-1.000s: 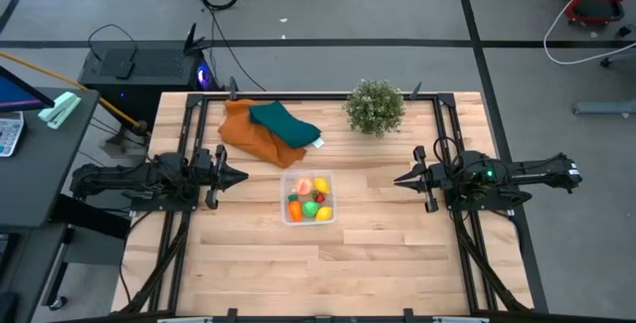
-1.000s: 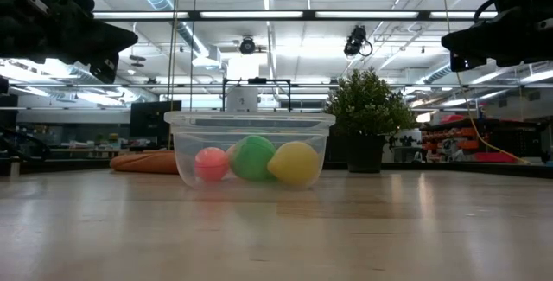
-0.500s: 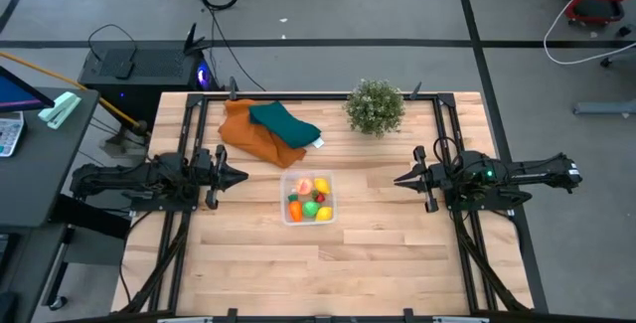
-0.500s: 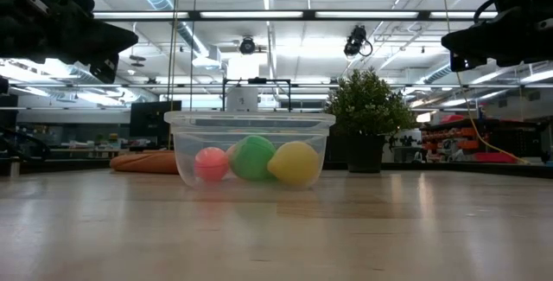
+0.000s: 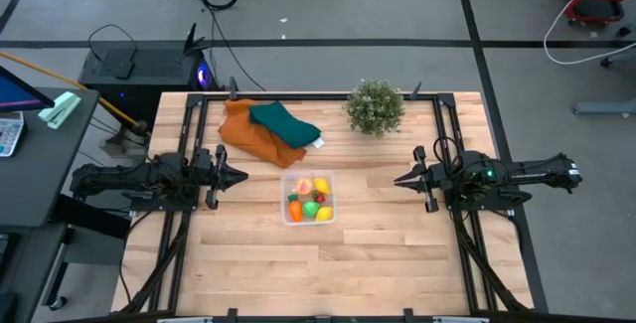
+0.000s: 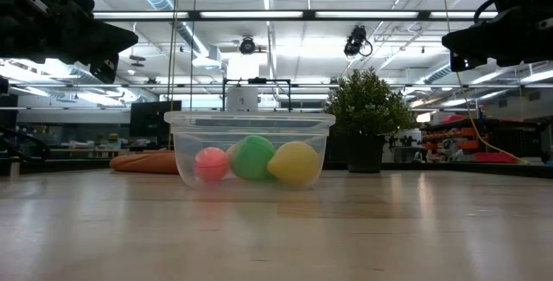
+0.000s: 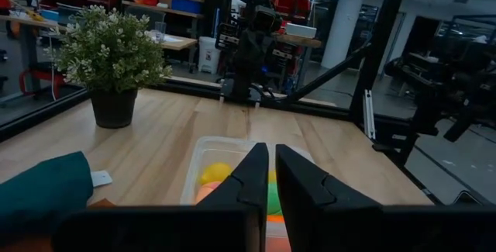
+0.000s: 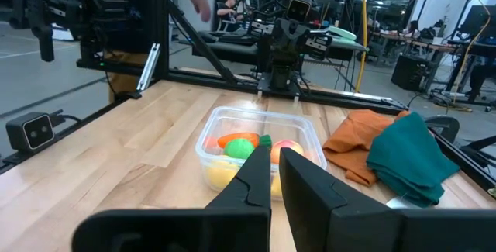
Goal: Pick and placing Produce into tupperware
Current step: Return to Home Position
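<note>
The clear square tupperware [image 5: 308, 200] stands on its base at the table's middle, with several toy fruits and vegetables inside: yellow [image 5: 321, 185], green [image 5: 311, 207], orange [image 5: 295, 212], peach and red. The low view shows a pink [image 6: 210, 163], a green [image 6: 253, 157] and a yellow piece [image 6: 294, 162] through its wall [image 6: 251, 153]. My left gripper [image 5: 241, 176] hovers left of the tub, shut and empty, pointing at it. My right gripper [image 5: 399, 179] hovers right of it, also shut and empty. Each wrist view looks past shut fingers at the tub [image 7: 209, 159] [image 8: 256, 147].
Orange and teal cloths [image 5: 266, 129] lie behind the tub toward the far left. A potted green plant [image 5: 375, 107] stands near the far edge. Bare wood lies in front of the tub up to the near edge. People show in the room beyond the table.
</note>
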Available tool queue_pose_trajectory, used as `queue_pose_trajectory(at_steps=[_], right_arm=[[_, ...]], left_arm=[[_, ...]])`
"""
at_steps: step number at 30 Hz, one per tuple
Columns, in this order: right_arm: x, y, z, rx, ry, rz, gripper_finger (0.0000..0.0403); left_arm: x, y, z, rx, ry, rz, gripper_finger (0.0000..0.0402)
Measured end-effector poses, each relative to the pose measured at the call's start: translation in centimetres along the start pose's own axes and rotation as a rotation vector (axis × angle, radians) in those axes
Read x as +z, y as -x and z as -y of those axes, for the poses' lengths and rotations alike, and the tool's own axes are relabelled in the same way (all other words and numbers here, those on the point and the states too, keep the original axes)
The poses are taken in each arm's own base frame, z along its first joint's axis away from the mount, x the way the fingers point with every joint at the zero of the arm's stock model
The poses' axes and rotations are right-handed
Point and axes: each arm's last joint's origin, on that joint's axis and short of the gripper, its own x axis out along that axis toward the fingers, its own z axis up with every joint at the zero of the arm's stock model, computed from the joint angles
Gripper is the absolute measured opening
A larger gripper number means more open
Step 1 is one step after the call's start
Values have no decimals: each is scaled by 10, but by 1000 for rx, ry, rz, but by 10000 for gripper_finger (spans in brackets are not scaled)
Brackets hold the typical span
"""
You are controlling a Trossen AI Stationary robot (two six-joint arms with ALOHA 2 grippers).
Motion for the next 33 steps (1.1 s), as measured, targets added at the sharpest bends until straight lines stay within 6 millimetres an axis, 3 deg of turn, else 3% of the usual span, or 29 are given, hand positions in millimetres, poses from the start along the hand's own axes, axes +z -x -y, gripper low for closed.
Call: queue_pose_trajectory(at_steps=[33], right_arm=[[0,0,0,-2,1,0,0]], left_arm=[[0,0,0,0,0,0,23]])
